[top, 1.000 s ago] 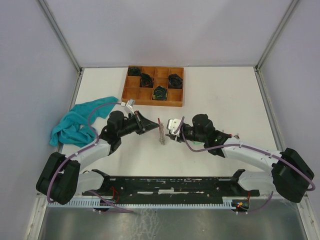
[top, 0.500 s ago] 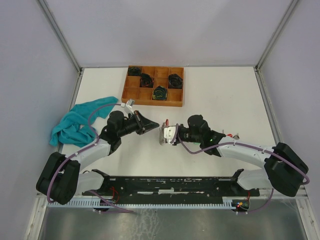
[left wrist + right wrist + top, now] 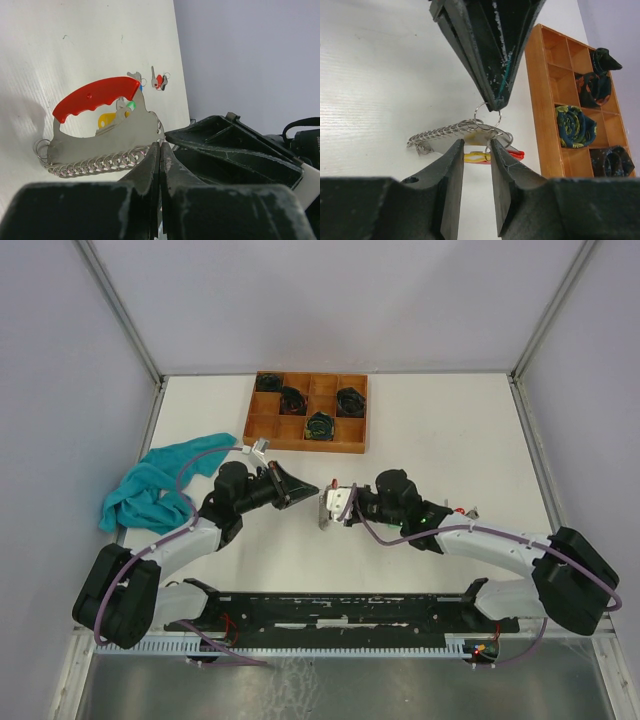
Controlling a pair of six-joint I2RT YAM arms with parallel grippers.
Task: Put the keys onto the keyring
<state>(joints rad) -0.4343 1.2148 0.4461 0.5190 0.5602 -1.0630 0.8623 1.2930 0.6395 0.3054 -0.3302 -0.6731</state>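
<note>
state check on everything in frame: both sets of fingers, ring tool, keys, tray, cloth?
left gripper: fingers shut on the ring tool's edge.
right gripper: fingers apart at the tool; grip unclear.
ring tool: held on edge, rings strung along one side.
yellow-tagged key: behind the tool; threaded or not, unclear.
red-tagged key: loose on the table.
tray: four compartments hold coiled bundles.
cloth: crumpled.

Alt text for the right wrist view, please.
The left tool, entering from the top, is shut on a ring-edged metal plate; the right tool straddles it from the bottom, grip unclear. A wooden tray holding dark coiled bundles sits right.
</note>
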